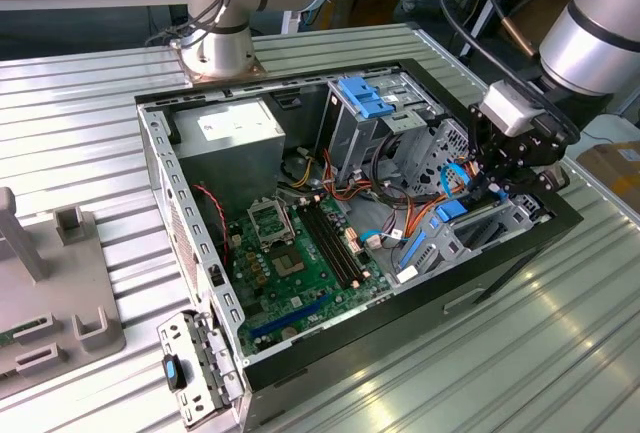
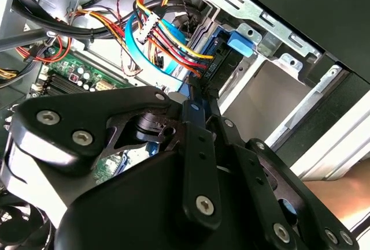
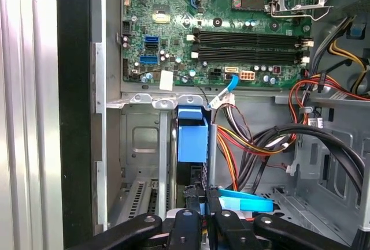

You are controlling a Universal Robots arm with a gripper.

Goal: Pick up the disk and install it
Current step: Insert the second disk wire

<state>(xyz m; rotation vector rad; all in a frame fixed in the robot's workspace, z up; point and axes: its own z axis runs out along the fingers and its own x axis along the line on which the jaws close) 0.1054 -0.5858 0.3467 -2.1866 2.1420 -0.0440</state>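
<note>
One disk [image 3: 192, 140], dark with a bright blue carrier, stands on edge in the drive bay [image 3: 141, 146] at the front corner of the open computer case [image 1: 160, 153], just beside the motherboard [image 3: 231, 25]. The gripper [image 3: 199, 201] is pinched on the disk's near edge, its black fingers [image 3: 186, 221] close together around it; in the exterior view the gripper [image 1: 490, 188] reaches down into the case's far-right corner. Orange, red and yellow cables [image 2: 167, 48] and a flat blue cable [image 3: 245, 201] run just beside the disk.
</note>
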